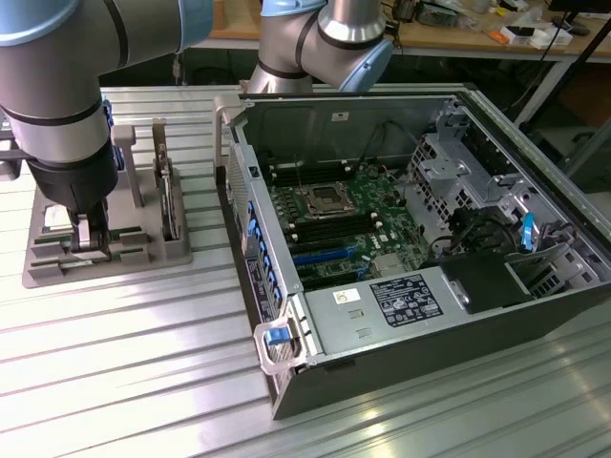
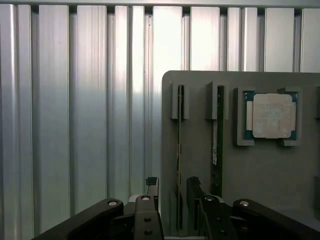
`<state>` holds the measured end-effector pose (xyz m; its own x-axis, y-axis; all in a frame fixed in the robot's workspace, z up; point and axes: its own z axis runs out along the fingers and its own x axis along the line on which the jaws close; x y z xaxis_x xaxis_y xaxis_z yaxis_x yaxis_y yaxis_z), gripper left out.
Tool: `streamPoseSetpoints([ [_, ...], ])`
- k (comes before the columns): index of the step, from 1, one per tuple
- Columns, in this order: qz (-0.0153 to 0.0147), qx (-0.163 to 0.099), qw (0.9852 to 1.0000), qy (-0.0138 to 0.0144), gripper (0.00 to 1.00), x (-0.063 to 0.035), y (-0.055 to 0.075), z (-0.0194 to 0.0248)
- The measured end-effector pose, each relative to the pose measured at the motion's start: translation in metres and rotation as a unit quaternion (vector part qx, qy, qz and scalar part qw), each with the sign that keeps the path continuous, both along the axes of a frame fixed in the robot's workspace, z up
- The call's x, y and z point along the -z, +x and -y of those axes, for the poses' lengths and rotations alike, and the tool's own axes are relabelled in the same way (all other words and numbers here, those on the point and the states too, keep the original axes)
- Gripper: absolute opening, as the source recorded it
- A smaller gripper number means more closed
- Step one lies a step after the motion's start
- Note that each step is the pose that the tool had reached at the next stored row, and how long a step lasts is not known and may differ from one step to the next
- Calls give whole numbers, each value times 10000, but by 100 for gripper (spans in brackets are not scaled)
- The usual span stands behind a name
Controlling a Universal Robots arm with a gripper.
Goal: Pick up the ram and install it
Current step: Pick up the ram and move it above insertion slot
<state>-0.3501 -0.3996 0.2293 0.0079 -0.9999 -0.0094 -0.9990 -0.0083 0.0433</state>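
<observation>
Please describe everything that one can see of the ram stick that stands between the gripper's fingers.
The ram shows edge-on as a long, very thin stick with a greenish-yellow board edge. It stands upright on its long edge in a slot of the grey holder, with its far end between two small grey posts. The open gripper has one finger on each side of its near end, and neither visibly presses it. A second stick, darker and with a pale label, stands parallel beside it, apart.

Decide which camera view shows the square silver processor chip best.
The wrist view: the processor chip faces the camera, seated whole in its pocket of the grey tray. The exterior view gives at most a pale glimpse of it beside the arm.
</observation>
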Motion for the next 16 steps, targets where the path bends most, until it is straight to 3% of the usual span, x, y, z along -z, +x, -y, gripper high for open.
streamPoseSetpoints([
  [5,0,-5,10000,0,36,79,0,0],
  [12,0,-43,10000,0,36,97,-22,-12],
  [16,0,-77,10000,0,36,177,-40,-81],
])
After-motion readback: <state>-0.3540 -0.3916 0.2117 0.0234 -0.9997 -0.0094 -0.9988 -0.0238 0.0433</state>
